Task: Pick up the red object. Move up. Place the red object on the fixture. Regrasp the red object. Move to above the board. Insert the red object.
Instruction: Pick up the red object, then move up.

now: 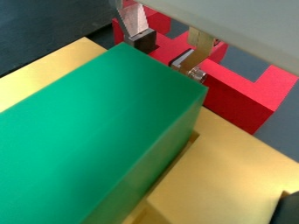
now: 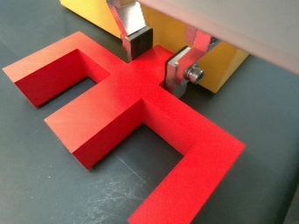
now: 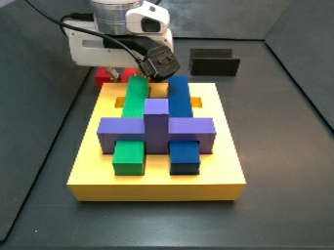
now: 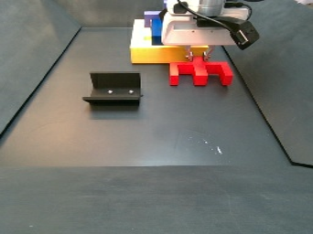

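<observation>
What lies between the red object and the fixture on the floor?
Only bare dark floor lies between the red object and the fixture, as a side view shows. The gripper is down at the red object.

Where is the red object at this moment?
The red object lies flat on the dark floor beside the board, under the gripper, whose fingers straddle its bar in a wrist view.

Side view: red object (image 3: 109, 75) mostly hidden behind gripper (image 3: 127, 72); finger contact not discernible. Wrist view: green block (image 1: 100, 131) covers much of board (image 1: 239, 188), cut by frame edge.
</observation>
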